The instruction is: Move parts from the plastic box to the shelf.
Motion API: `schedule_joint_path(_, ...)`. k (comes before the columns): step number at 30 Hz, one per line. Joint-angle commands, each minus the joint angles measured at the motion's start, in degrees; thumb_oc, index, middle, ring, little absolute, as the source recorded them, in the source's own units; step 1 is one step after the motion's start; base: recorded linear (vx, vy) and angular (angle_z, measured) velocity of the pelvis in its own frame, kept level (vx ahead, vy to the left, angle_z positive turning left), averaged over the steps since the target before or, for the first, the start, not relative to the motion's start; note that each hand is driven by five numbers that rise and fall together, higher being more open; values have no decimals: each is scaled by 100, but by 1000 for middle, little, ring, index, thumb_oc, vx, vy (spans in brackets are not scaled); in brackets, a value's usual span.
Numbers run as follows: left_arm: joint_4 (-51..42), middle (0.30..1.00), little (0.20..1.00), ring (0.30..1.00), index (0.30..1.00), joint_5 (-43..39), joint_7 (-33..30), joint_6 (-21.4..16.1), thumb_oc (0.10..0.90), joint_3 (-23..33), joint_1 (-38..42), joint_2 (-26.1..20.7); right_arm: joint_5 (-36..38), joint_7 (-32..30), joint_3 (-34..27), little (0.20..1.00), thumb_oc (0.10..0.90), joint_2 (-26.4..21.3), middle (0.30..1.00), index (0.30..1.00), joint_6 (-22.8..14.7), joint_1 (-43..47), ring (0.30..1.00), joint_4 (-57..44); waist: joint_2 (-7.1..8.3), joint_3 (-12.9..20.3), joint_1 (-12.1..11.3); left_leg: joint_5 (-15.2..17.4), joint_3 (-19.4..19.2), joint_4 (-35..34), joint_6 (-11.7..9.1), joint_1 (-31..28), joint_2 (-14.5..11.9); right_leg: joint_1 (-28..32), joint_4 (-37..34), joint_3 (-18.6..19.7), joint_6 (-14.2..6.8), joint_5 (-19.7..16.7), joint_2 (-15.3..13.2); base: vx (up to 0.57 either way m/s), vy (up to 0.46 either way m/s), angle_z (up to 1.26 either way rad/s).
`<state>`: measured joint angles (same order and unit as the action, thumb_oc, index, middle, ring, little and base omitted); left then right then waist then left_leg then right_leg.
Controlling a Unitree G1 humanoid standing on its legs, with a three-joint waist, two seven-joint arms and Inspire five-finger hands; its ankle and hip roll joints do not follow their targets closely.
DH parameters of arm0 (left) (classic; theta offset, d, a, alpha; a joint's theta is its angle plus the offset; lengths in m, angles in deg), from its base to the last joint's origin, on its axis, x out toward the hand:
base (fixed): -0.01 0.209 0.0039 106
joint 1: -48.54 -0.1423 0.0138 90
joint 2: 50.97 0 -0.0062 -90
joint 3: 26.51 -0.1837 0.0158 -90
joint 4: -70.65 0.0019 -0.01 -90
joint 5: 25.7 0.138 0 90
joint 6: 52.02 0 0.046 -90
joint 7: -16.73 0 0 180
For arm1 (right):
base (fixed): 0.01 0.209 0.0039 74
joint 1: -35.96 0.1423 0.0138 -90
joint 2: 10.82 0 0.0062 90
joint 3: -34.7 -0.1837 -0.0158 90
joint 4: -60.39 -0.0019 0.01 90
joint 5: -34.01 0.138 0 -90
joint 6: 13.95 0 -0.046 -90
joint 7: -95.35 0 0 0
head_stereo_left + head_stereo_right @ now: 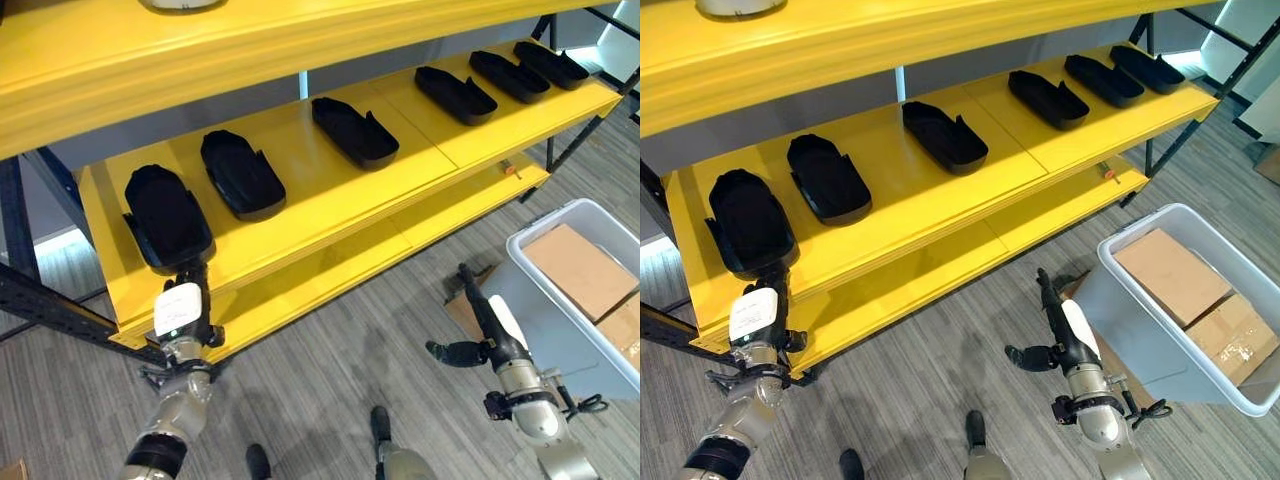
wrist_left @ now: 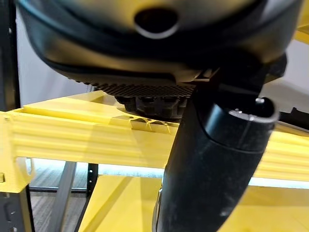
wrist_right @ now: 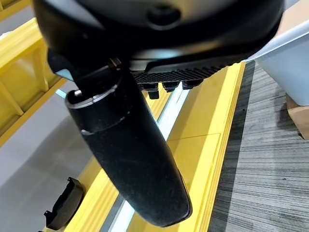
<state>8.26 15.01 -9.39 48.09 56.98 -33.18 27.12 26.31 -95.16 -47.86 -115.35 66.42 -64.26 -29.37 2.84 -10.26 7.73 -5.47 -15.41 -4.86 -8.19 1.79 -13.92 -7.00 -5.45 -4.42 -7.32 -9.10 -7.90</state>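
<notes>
Fingers of the left hand [image 1: 181,305] reach straight up to the front edge of the yellow shelf [image 1: 330,190], touching the near end of the leftmost black part [image 1: 167,217], not curled round it. Five more black parts [image 1: 353,131] lie in a row along the shelf to the right. The right hand [image 1: 487,318] hangs below the shelf, fingers straight, thumb spread, holding nothing. Right of it the plastic box [image 1: 545,285] holds cardboard boxes [image 1: 580,268].

Grey wood-look plank floor [image 1: 330,370] everywhere, dark metal rack post [image 1: 15,230] on the left, daylight glare [image 1: 620,40] far right.
</notes>
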Motion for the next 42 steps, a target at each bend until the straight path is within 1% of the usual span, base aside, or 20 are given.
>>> schedule_joint_path(1, 244, 1000, 1000, 1000, 1000, -61, -536, -14, 900, 408, 897, -535, 194, -232, -350, 1000, 900, -245, 1000, 1000, -538, 551, 1000, -511, 168, 10, 17, 284, 241, -14, 38, -476, -15, 509, 45, -232, -81, 446, 38, 0, 0, 0)
schedule_joint_path(16, 355, 1000, 1000, 1000, 1000, -130, -547, -24, 900, 420, 975, -602, 184, -239, -354, 1000, 900, -267, 1000, 1000, -542, 541, 1000, -505, 187, 26, 31, 300, 203, -14, 34, -503, -13, 517, 45, -202, -85, 442, 37, 0, 0, 0)
schedule_joint_path(28, 507, 1000, 1000, 1000, 1000, -170, -565, -30, 900, 374, 1212, -713, 196, -235, -349, 1000, 900, -272, 1000, 1000, -563, 574, 1000, -513, 200, 21, 57, 281, 204, -14, 33, -468, -14, 475, 45, -185, -95, 433, 44, 0, 0, 0)
schedule_joint_path(42, 759, 1000, 1000, 1000, 1000, -263, -581, -50, 900, 298, 1385, -794, 208, -241, -317, 1000, 900, -295, 1000, 1000, -600, 627, 1000, -552, 259, -9, 75, 263, 171, -14, 36, -391, -13, 353, 45, -139, -111, 393, 55, 0, 0, 0)
